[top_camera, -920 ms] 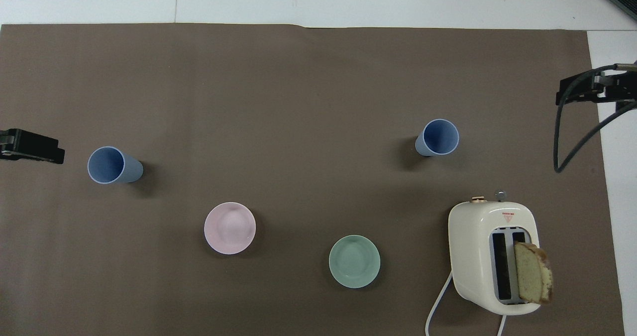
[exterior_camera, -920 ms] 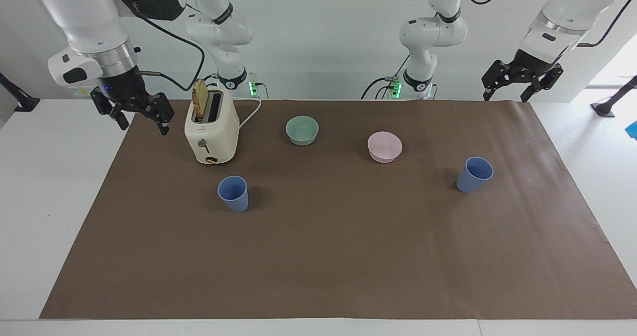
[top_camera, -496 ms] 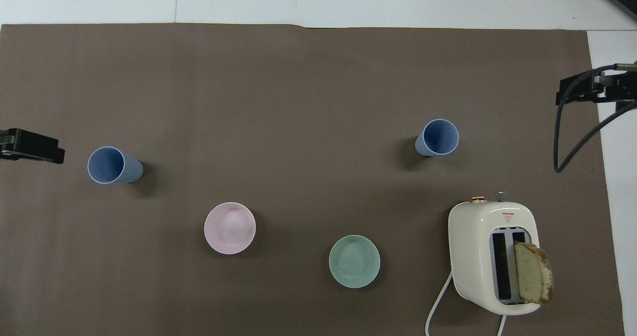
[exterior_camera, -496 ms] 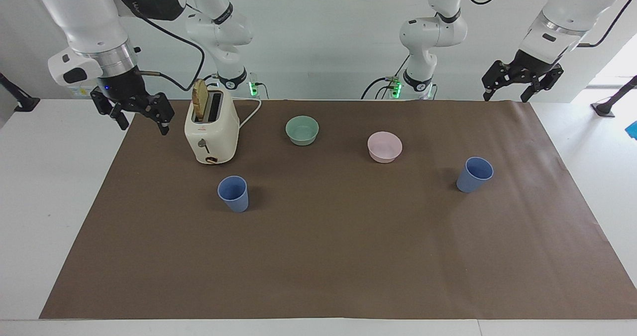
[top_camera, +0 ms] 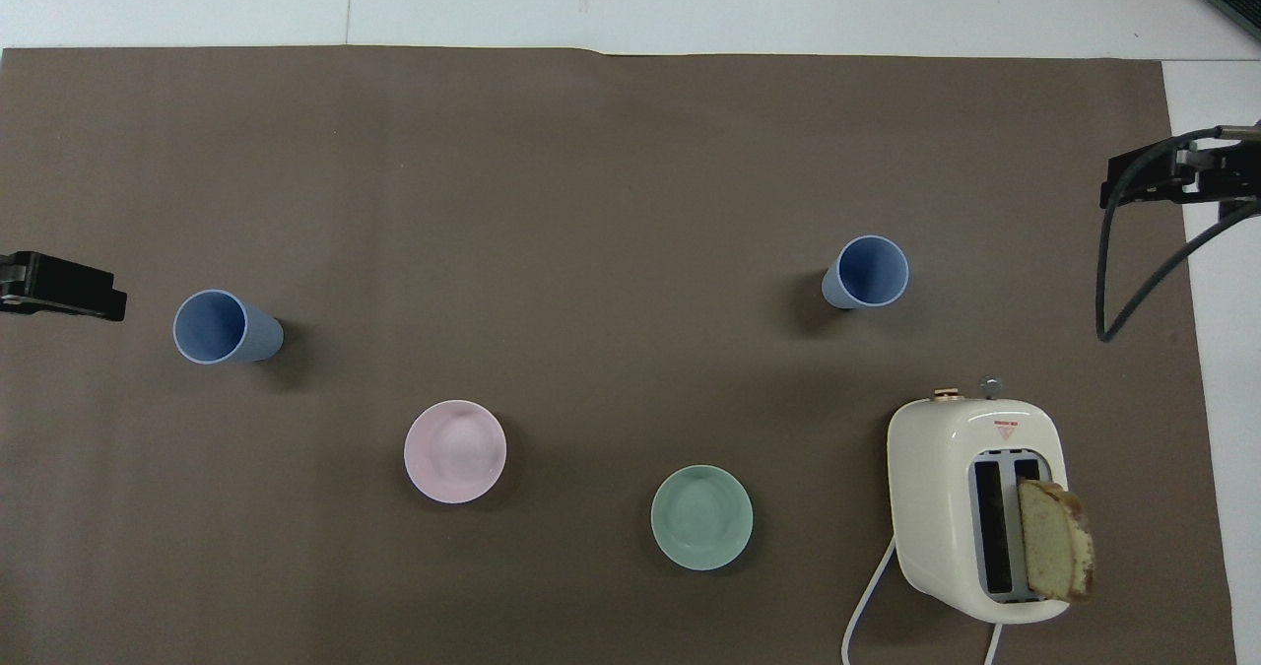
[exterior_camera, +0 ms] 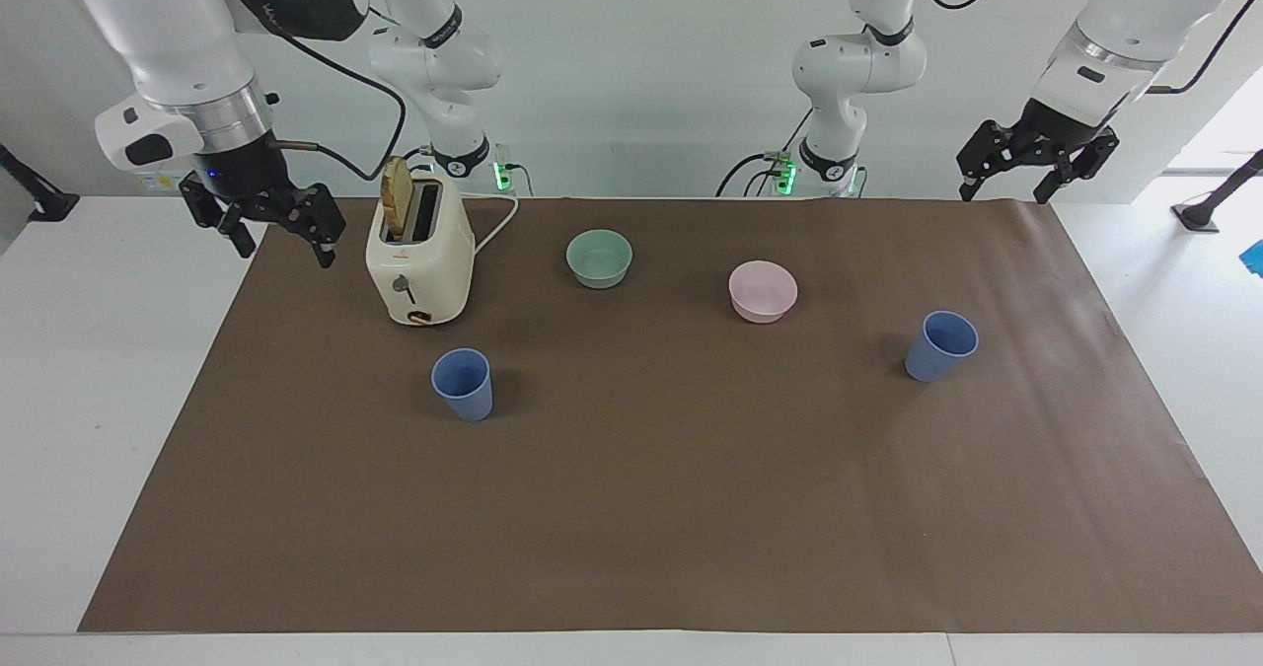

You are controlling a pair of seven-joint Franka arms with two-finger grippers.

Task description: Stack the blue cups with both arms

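Observation:
Two blue cups stand upright and apart on the brown mat. One cup (exterior_camera: pixel 462 383) (top_camera: pixel 867 272) is toward the right arm's end, a little farther from the robots than the toaster. The other cup (exterior_camera: pixel 940 345) (top_camera: pixel 219 326) is toward the left arm's end. My right gripper (exterior_camera: pixel 283 252) hangs open and empty over the mat's edge, farther from the robots than the toaster. My left gripper (exterior_camera: pixel 1001 195) hangs open and empty over the mat's edge at the left arm's end, well clear of its cup.
A cream toaster (exterior_camera: pixel 419 252) (top_camera: pixel 975 507) holds a slice of bread (exterior_camera: pixel 396 197), its cord running toward the robots. A mint-green bowl (exterior_camera: pixel 599 258) (top_camera: pixel 701 517) and a pink bowl (exterior_camera: pixel 763 290) (top_camera: pixel 455 450) sit between the cups, nearer to the robots.
The grippers, cups and bowls have not moved.

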